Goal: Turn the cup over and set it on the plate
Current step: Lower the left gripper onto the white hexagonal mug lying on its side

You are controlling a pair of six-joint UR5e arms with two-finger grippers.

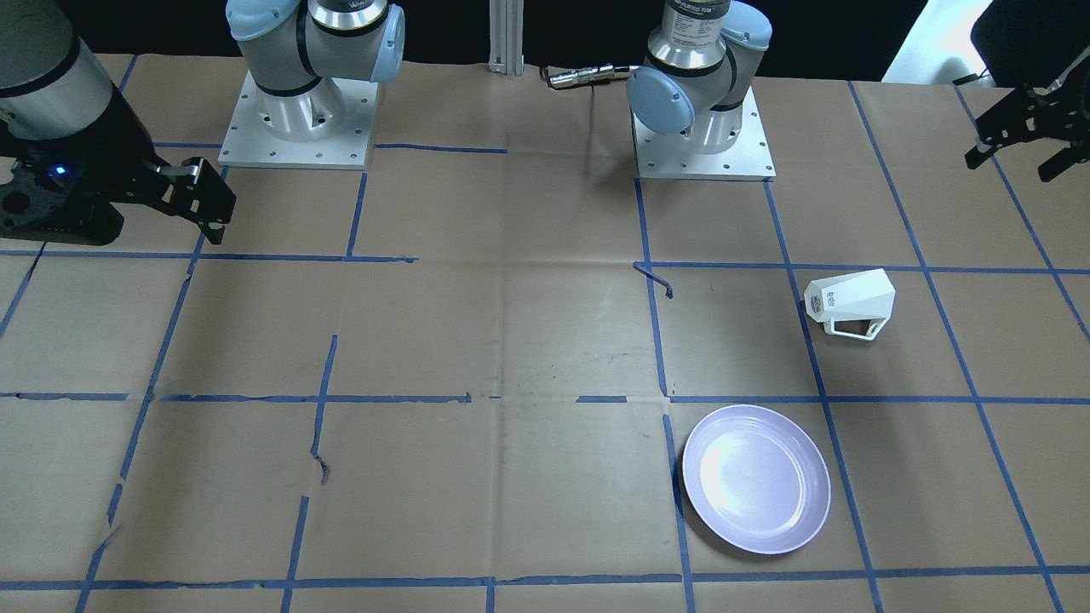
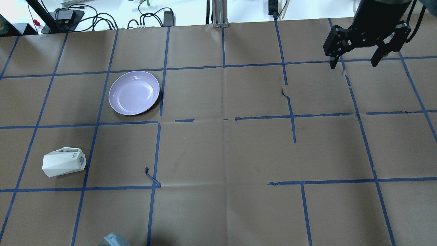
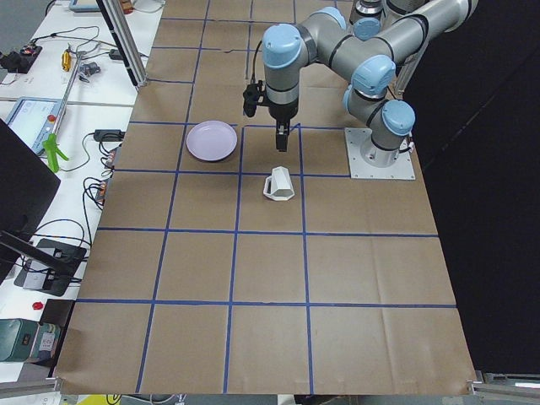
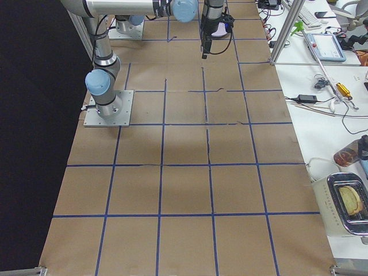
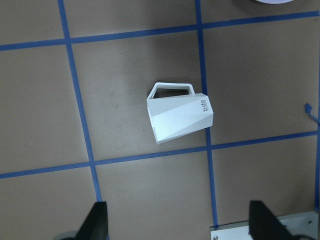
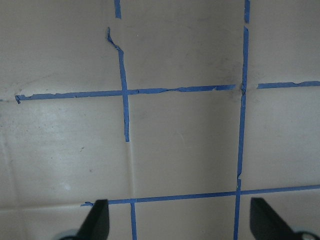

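Approach step: the cup [image 5: 180, 117] lies sideways near the plate [image 2: 134, 93]. Left fingers [image 5: 97, 222] and right fingers [image 6: 97, 220] are apart; left should descend.

Both arms are held raised. The left gripper [image 5: 180, 222] and right gripper [image 2: 354, 63] point downward, jaws spread wide.

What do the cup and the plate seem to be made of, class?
The cup is likely ceramic or hard plastic: matte white, with crisp flat facets and soft shading. The plate is likely glazed ceramic or melamine: glossy pale lavender, with a bright light reflection.
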